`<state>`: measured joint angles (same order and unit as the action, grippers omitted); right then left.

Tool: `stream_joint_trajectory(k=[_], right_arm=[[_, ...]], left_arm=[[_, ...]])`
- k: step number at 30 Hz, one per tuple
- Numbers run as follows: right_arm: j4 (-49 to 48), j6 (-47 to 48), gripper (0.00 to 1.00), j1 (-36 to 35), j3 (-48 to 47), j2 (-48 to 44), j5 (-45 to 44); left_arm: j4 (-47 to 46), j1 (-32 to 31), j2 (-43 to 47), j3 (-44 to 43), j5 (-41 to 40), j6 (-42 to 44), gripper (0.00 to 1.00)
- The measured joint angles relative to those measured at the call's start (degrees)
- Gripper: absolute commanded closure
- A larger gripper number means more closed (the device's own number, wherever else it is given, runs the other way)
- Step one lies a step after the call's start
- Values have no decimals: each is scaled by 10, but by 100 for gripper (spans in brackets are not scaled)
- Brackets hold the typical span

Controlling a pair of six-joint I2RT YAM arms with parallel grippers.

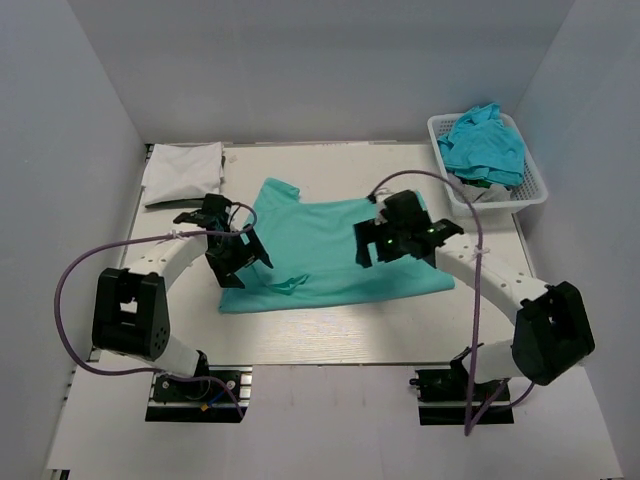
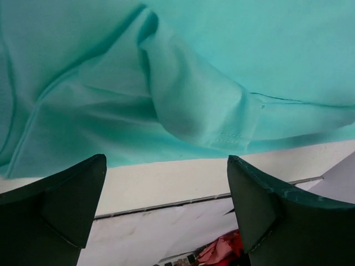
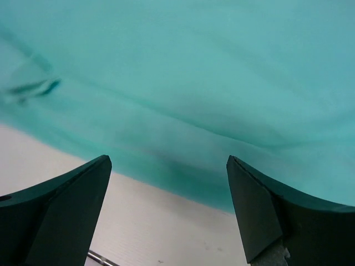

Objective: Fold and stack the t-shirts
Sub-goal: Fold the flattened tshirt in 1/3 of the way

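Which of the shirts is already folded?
The white t-shirt at the far left; the mint-green t-shirt lies spread out in the middle, and the blue ones sit crumpled in the white plastic basket.

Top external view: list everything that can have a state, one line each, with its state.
teal t-shirt: spread on the table, not yet folded, rumpled at its near left edge
white shirt: folded, at the far left corner
blue clothing: crumpled, in the basket
basket: upright, filled
left tool: open, empty
right tool: open, empty
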<state>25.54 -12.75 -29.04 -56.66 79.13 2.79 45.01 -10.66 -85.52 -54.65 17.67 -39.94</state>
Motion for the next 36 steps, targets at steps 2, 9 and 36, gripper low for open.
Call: stream_joint_trajectory(k=[2,9,36], right_arm=[[-18,41,10,-64,-1,0,4],[-118,205,10,-252,-37,69,-12],[-261,370,84,-336,-141,320,-111]], left_arm=[[29,2,-7,-22,-25,-9,0],[91,18,-7,-122,-162,-106,0],[-14,22,-62,32,-101,-190,0]])
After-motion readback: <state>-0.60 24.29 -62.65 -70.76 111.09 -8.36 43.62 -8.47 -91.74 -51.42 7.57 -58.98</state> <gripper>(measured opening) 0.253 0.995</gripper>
